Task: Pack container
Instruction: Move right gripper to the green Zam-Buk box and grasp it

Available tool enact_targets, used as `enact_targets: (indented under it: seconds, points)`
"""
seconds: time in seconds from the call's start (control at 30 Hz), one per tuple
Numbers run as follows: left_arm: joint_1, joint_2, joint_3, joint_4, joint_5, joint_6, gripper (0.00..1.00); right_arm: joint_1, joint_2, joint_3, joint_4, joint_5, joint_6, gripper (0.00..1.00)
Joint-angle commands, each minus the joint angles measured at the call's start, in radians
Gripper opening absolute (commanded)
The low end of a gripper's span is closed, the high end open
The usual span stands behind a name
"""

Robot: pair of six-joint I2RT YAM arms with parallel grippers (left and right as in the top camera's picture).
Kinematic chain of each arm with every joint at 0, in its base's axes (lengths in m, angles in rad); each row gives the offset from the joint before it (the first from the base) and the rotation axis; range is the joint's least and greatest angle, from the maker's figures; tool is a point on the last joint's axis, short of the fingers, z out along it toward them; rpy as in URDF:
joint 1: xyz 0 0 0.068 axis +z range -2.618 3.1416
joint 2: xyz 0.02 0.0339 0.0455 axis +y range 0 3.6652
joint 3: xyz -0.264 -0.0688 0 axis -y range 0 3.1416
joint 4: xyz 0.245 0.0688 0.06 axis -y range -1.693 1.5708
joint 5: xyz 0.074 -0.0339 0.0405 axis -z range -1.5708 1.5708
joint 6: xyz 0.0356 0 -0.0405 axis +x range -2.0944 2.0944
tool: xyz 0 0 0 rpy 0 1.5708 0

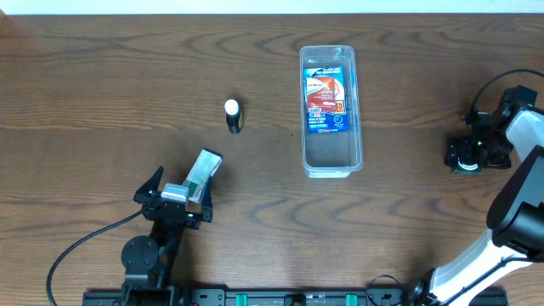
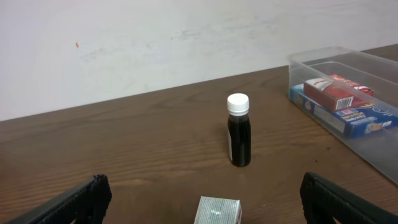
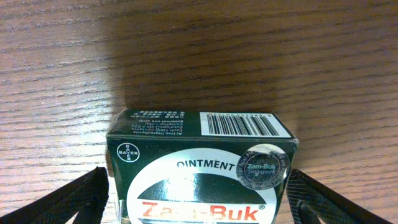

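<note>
Container [image 1: 331, 151] centre-right, long axis running front to back, well apart to the left of right gripper [image 1: 466, 157]. Left gripper [image 2: 203, 180] spread wide, empty — right jaws straddling green ointment box [image 3: 199, 155], grip unclear.

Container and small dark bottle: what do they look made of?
Container: clear glossy plastic; the boxes inside show through its walls. Bottle: dark, shiny body under a white cap, probably plastic or glass; the look leaves it open.
</note>
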Motion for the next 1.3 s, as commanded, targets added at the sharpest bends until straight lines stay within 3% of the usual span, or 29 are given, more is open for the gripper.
enact_targets:
  seconds: [0.0,0.17,0.87,1.07,1.27]
  points:
    - [0.004,0.000,-0.018,-0.032,0.011,0.016,0.98,-0.005,0.003,-0.016,0.000,-0.007,0.001,0.86]
    - [0.004,0.000,-0.018,-0.032,0.011,0.016,0.98,-0.005,0.003,-0.022,0.003,-0.008,0.002,0.72]
    - [0.004,0.000,-0.018,-0.032,0.011,0.016,0.98,-0.002,0.003,-0.003,0.010,-0.008,0.080,0.64]
    - [0.004,0.000,-0.018,-0.032,0.011,0.016,0.98,0.011,0.003,0.083,-0.048,-0.032,0.144,0.64]
    - [0.004,0.000,-0.018,-0.032,0.011,0.016,0.98,0.048,0.003,0.233,-0.163,-0.195,0.158,0.63]
